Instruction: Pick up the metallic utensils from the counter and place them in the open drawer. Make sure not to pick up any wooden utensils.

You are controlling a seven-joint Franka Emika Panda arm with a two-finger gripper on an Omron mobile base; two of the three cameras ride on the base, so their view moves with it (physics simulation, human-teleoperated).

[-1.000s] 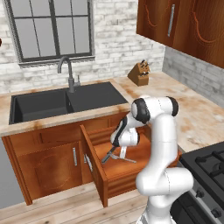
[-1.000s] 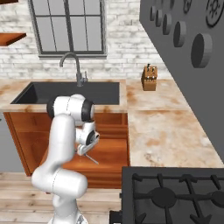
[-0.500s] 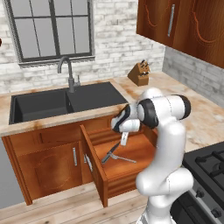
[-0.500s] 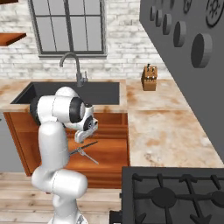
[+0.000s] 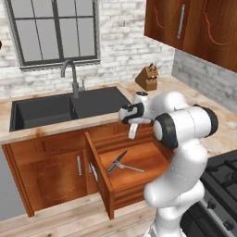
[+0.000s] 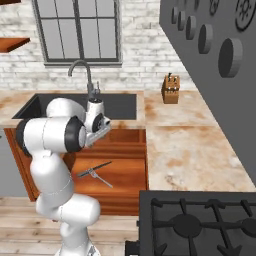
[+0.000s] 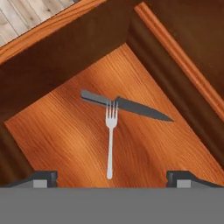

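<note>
**Operator:** What lies beneath your jaws?

**Legend:** The knife and the silver fork both rest on the floor of the open drawer. In the hand view they lie directly below and between the two fingertips. The fork's tines overlap the knife near the junction of handle and blade, so the two touch and cross. The fork's handle end points back toward the jaws.

**Operator:** And the gripper itself?

**Legend:** You see the gripper raised above the drawer, near its rear edge, fingers pointing down. The jaws stand spread to their full width with nothing between them; the fingertips sit well apart at either side of the hand view.

**Operator:** What surrounds the drawer?

**Legend:** Behind the jaws runs the counter, with the black sink to one side and a knife block farther off. No wooden utensils can be made out on the stretches of counter shown.

**Operator:** How far along is the task?

**Legend:** By this evidence, both metallic utensils are deposited. You may judge the placing complete; what remains, if anything, is to draw the arm clear. Whether other metal pieces lie outside these views cannot be told.
</note>
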